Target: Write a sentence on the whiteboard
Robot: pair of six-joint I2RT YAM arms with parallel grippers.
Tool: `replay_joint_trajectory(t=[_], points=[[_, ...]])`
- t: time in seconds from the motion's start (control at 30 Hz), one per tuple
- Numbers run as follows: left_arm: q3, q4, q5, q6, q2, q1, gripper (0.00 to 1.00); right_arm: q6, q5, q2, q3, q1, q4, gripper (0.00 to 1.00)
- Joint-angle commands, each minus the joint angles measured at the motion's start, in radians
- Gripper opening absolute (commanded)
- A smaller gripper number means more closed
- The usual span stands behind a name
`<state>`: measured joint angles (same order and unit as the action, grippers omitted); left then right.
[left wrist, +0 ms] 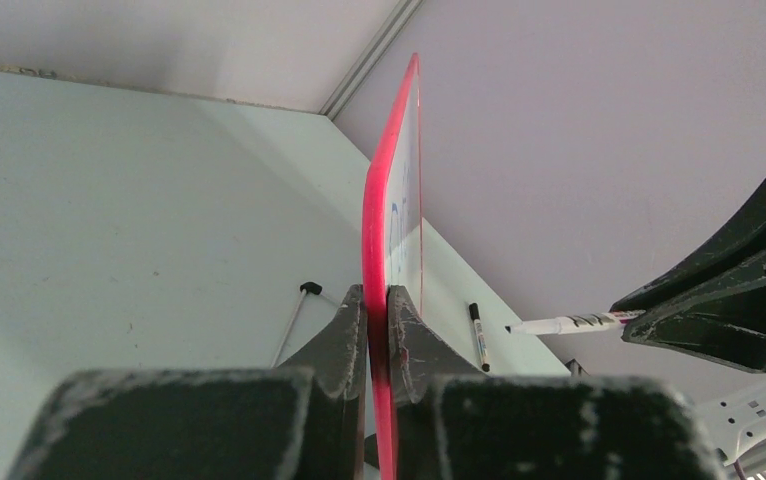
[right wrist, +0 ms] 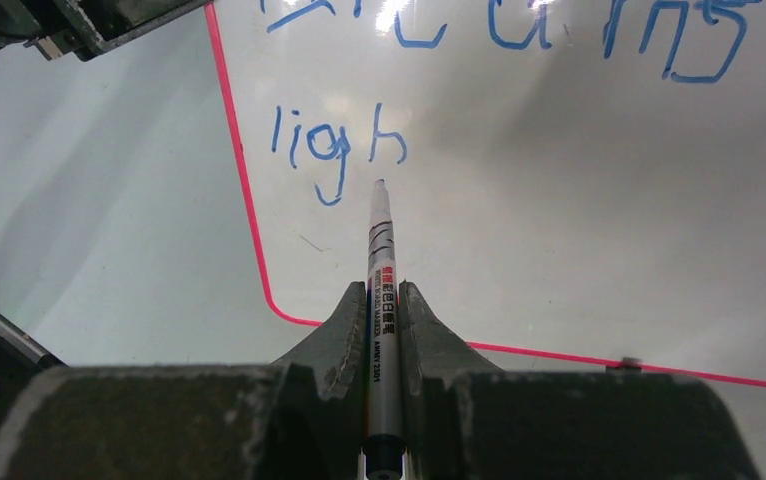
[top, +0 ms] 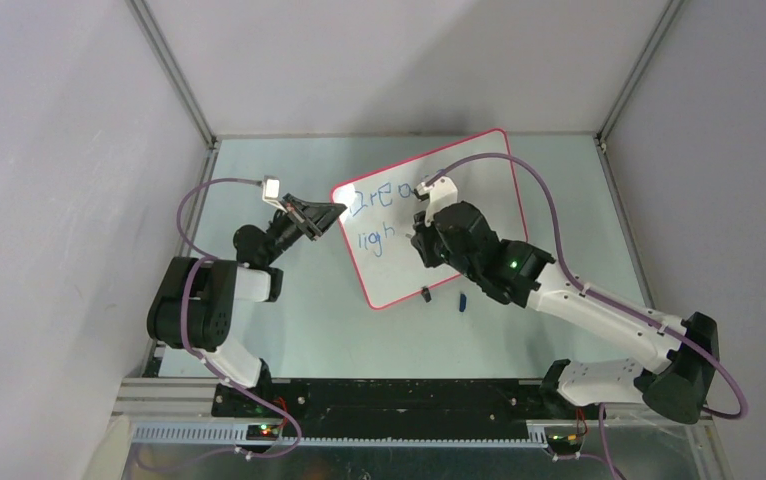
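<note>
Noted glossy white whiteboard (top: 399,270), rounded corners, thin pink rim, held askew above table (top: 289,300), read blue sentence (right wrist: 376,135) up to "ligh", found left gripper (left wrist: 377,310) pinched on rim, right gripper (right wrist: 383,300) clamped round slim white marker (right wrist: 381,250).

High overhead, close wrist views, whiteboard (top: 395,274) seemingly shared
</note>
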<state>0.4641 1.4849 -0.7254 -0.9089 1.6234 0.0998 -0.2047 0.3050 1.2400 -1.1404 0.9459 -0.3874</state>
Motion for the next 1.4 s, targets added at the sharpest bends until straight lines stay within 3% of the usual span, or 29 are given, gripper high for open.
replay_joint_trajectory(t=[0.0,0.3,0.6,0.8,1.13,1.37], points=[[0.005,0.051,0.003,0.060,-0.004,0.004,0.00,0.003,-0.011,-0.015,0.021,-0.009,0.072,0.00],[-0.001,0.051,0.010,0.064,-0.008,0.003,0.00,-0.055,-0.074,-0.072,0.060,-0.019,0.118,0.00],[-0.003,0.051,0.012,0.069,-0.012,0.005,0.00,-0.107,0.000,-0.081,0.066,-0.056,0.048,0.00],[-0.011,0.051,0.017,0.074,-0.020,0.009,0.00,-0.077,-0.084,-0.107,0.064,-0.068,0.046,0.00],[-0.015,0.051,0.018,0.077,-0.023,0.010,0.00,-0.034,-0.064,0.011,-0.040,-0.023,-0.042,0.00],[-0.016,0.051,0.019,0.077,-0.024,0.009,0.00,0.031,-0.041,0.059,-0.049,-0.014,0.005,0.00]])
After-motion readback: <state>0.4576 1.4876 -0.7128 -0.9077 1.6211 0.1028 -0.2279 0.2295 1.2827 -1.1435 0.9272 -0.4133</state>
